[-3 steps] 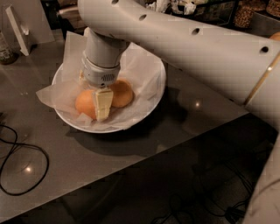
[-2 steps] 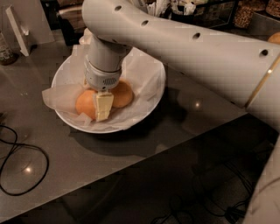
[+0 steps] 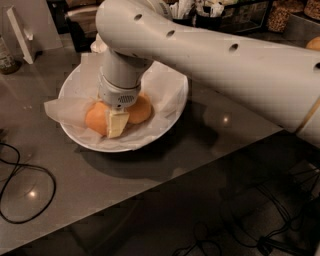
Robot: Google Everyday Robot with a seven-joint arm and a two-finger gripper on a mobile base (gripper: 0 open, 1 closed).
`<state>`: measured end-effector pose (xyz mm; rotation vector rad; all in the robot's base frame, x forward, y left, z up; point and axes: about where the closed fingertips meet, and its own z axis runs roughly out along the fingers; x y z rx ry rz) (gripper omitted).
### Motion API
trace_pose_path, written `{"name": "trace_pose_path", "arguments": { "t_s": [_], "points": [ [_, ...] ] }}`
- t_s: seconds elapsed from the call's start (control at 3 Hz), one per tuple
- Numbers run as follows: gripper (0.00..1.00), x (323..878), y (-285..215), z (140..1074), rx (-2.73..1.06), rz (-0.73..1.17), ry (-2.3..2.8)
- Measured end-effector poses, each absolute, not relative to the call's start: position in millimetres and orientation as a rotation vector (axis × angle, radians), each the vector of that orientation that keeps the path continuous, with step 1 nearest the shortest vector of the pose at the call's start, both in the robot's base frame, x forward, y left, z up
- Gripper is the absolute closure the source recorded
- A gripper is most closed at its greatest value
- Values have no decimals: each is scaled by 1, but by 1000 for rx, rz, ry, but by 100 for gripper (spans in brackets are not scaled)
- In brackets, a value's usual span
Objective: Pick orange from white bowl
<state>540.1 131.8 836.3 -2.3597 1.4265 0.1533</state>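
Observation:
The white bowl [image 3: 169, 119], wide and lined with crinkled white paper [image 3: 167, 82], sits on the grey table left of centre. Two oranges lie in it: one at the left [image 3: 95, 118] and one at the right [image 3: 141, 110]. My gripper [image 3: 117, 125] points down at a slant into the bowl from the big white arm [image 3: 225, 65]. It is low between the two oranges and overlaps the right side of the left orange. The wrist hides the middle of the bowl and part of both oranges.
A black cable [image 3: 22, 192] loops on the table at the front left. A small white dish [image 3: 97, 46] stands behind the bowl. A white stand [image 3: 20, 32] and a bottle [image 3: 6, 55] are at the back left, and jars [image 3: 280, 15] at the back right.
The gripper has sunk slightly lower among the oranges and the arm has shifted a little. The bowl and the oranges have stayed in place.

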Motion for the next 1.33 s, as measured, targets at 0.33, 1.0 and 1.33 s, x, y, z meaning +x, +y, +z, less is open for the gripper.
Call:
{"name": "trace_pose_path", "arguments": {
  "t_s": [0.33,1.0,1.33],
  "points": [
    [45,540,132,834,-2354,153,1433],
    [0,540,132,834,-2355,153,1433],
    [0,540,132,834,-2354,152,1433]
  ]
}}
